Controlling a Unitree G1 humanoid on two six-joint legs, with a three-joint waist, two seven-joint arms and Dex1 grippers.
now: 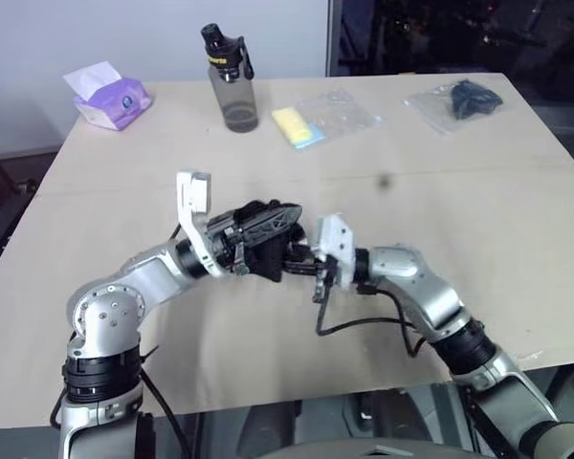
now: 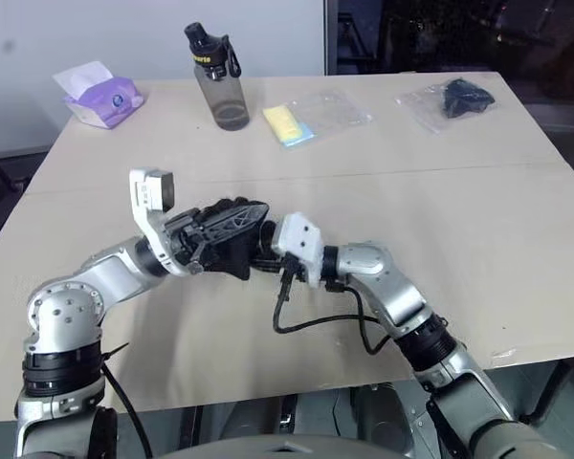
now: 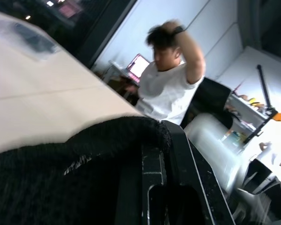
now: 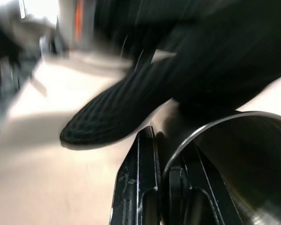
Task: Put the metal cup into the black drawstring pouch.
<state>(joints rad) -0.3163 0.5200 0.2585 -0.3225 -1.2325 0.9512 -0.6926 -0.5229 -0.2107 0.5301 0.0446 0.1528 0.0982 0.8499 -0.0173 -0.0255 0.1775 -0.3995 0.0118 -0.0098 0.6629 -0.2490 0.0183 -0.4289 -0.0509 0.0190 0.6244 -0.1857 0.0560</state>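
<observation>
Both arms meet low over the front middle of the table [image 1: 478,239], and the pouch is the landmark here. The left gripper [image 1: 258,251] has its jaws pinched shut on the black pouch [image 1: 264,239], holding it off the table surface with the fabric bunched around the fingers. In the left wrist view the knit cloth [image 3: 61,173] drapes over that gripper's finger.

The right gripper [image 1: 301,258] sits just beside the pouch on its right side, pointing leftward at it, jaws clamped on the rim of the metal cup [image 4: 215,173]. In the right wrist view the cup's shiny wall and open mouth sit right at the fingers, and the pouch [image 4: 131,108] hangs just above and ahead of the cup, seemingly over its far end; the view is blurred, so the depth is not certain.

Key relation: the cup looks to be at least partly inside the pouch, its long axis roughly level and in line with the right gripper, aimed into the pouch. How far in the cup is cannot be told from these views. The right arm carries the cup, the left only holds the pouch.

Judgement: the insertion looks already under way, with the cup at least partly in. The next move likely needs the pouch opening kept spread and lined up with the cup's axis; a closed or folded mouth would make the cup push the cloth aside.

Far behind the pouch stand a bottle [image 1: 231,81], a tissue pack [image 1: 108,96] and two plastic bags [image 1: 330,115].
</observation>
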